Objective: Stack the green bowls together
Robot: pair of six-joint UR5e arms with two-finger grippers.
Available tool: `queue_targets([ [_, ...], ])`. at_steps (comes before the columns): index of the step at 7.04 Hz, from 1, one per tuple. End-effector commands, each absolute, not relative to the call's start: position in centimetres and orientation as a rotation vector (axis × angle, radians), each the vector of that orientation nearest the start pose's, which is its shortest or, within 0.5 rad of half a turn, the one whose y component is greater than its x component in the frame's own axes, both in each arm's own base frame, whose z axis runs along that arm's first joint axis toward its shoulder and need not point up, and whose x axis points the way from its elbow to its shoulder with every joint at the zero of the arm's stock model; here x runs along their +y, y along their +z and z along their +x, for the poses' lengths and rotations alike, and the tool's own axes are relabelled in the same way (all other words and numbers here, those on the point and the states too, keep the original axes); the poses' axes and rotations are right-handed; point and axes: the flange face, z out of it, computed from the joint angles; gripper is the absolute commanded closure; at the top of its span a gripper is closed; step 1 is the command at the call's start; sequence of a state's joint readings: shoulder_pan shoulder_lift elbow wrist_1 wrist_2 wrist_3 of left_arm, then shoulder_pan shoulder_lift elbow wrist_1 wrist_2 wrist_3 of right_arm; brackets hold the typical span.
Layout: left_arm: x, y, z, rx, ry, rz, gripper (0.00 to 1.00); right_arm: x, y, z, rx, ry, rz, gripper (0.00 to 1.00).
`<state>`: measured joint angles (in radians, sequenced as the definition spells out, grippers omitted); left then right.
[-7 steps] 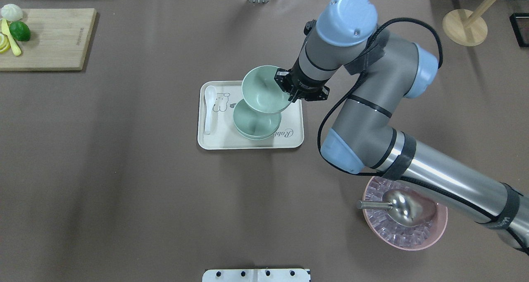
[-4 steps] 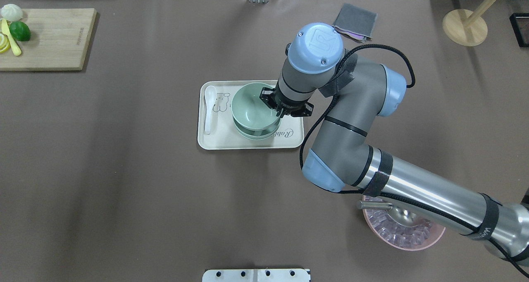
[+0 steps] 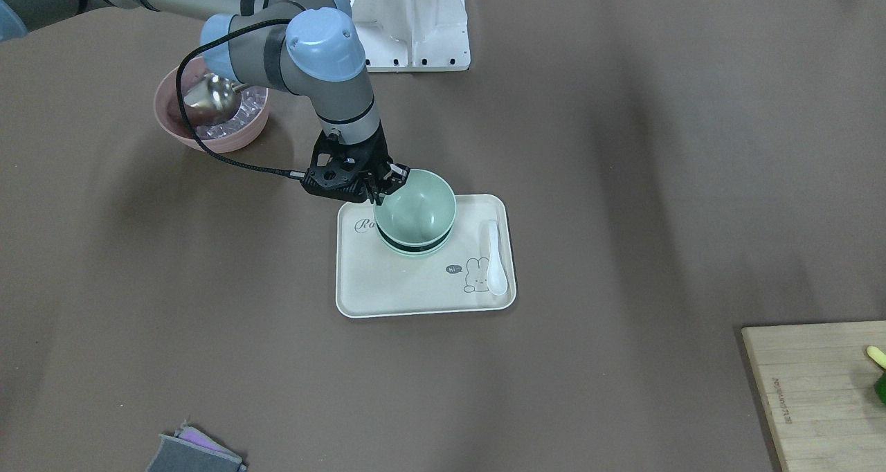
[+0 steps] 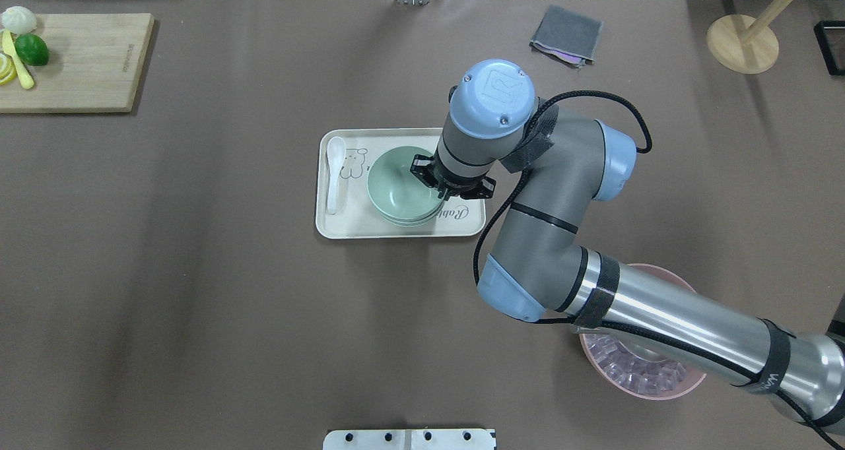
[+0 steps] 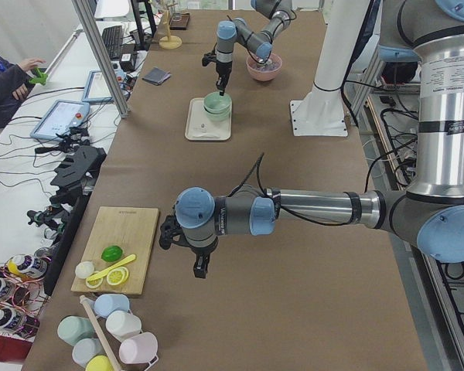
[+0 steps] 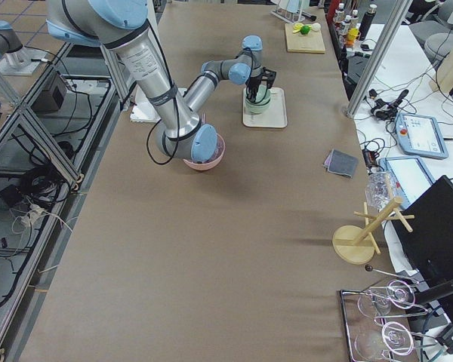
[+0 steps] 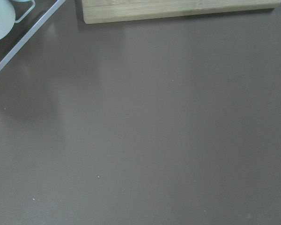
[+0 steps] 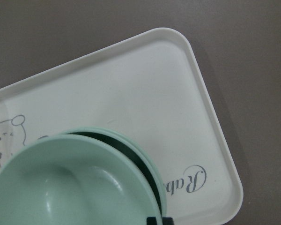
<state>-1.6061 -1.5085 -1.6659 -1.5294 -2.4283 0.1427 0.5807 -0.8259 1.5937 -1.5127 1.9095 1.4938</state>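
Right gripper (image 3: pixel 385 183) clamps the top green bowl (image 3: pixel 415 209) over stacked bowls (image 3: pixel 415 250) on a tray (image 3: pixel 387 292). Left gripper (image 5: pixel 199 270): empty, open or closed unclear.

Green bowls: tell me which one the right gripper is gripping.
The top bowl of the stack on the tray; the right gripper pinches its rim, while the other bowls sit nested beneath it.
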Motion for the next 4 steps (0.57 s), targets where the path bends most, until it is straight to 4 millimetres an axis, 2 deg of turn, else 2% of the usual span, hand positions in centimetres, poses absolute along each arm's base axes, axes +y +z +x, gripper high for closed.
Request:
queue_targets([
  [1,-46.14,64.01,-7.43,0.855,0.097,0.068,0.01,-47.41,19.78,-53.89,-0.867,0.337,-0.031,1.00],
  [4,-46.07,64.08,-7.43,0.855,0.096,0.066,0.01,-47.50,19.98,-54.00,-0.863,0.337,-0.031,1.00],
])
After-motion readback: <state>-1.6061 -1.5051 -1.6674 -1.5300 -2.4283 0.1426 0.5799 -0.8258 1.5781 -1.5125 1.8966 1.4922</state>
